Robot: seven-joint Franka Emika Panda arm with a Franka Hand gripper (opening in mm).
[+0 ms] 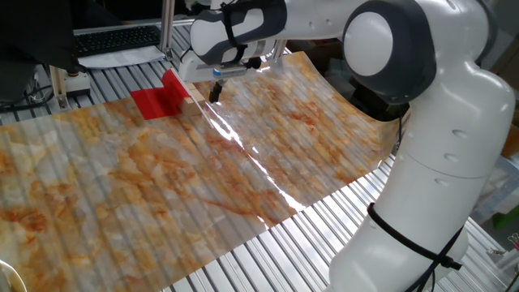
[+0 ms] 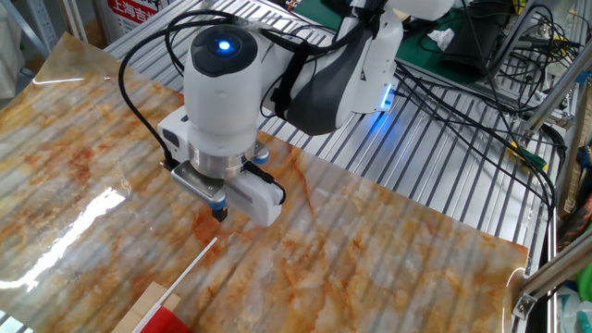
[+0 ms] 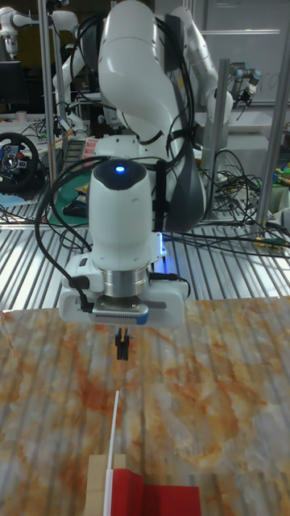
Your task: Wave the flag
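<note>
The flag [image 1: 160, 100] is a small red cloth lying bent on the marbled sheet, joined to a tan wooden block [image 1: 193, 92] and a thin white stick [image 2: 193, 266]. In the tall fixed view the red cloth [image 3: 155, 498], block [image 3: 100, 482] and stick [image 3: 115, 431] lie just in front of the gripper. My gripper [image 1: 216, 94] hangs a little above the sheet, away from the block and near the tip of the stick. Its fingers point down, pressed together, with nothing between them. It also shows in the other fixed view as the gripper [image 2: 218, 214] and in the tall view as the gripper [image 3: 122, 348].
A large orange-marbled sheet [image 1: 203, 178] covers the slatted metal table [image 1: 284, 251]. A keyboard [image 1: 113, 37] and a metal post [image 1: 166, 28] stand behind the flag. Cables [image 2: 481, 102] run across the table's far side.
</note>
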